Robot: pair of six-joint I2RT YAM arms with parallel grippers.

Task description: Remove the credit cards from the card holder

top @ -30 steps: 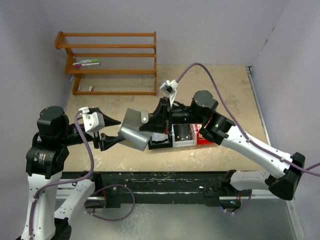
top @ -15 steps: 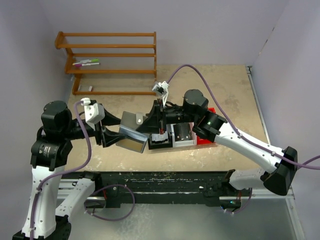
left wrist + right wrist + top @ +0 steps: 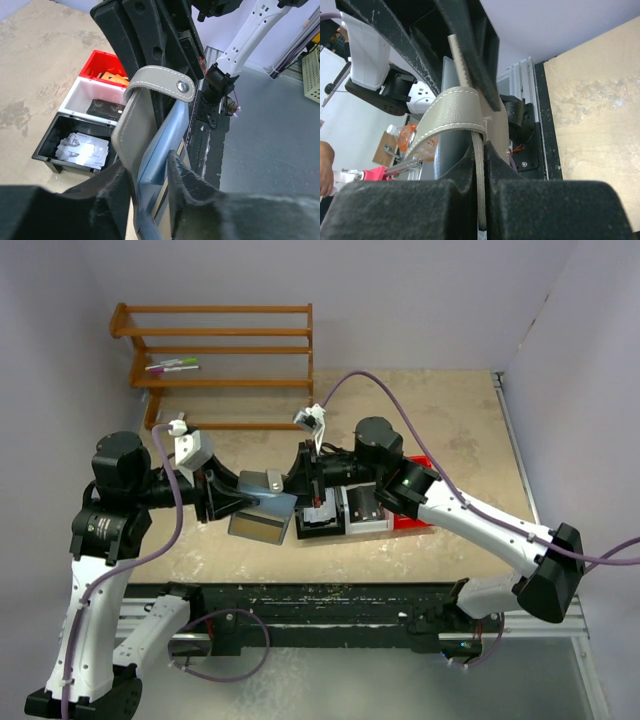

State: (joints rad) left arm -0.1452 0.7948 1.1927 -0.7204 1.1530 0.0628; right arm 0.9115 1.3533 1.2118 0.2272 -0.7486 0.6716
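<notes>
The card holder (image 3: 262,521) hangs above the table between both arms, a blue-grey wallet (image 3: 156,142) with a grey snap strap (image 3: 165,82) curling over its top. My left gripper (image 3: 245,504) is closing its jaws on the holder's lower edge, one finger on each face (image 3: 148,167). My right gripper (image 3: 303,483) is shut on a thin grey flap of the holder (image 3: 480,150). Below lie the credit cards: several pale silvery ones (image 3: 82,150) in the black bin, a black one (image 3: 105,107) in the white bin, several orange pieces (image 3: 114,77) in the red bin.
Black (image 3: 300,533), white (image 3: 385,525) and red (image 3: 418,521) bins stand side by side under the right arm. A wooden rack (image 3: 220,383) with markers (image 3: 172,366) stands at the back left. A black rail (image 3: 330,602) runs along the near edge.
My left gripper has moved right onto the holder and its jaws are closing on it. The right arm has carried the holder left and a little lower.
</notes>
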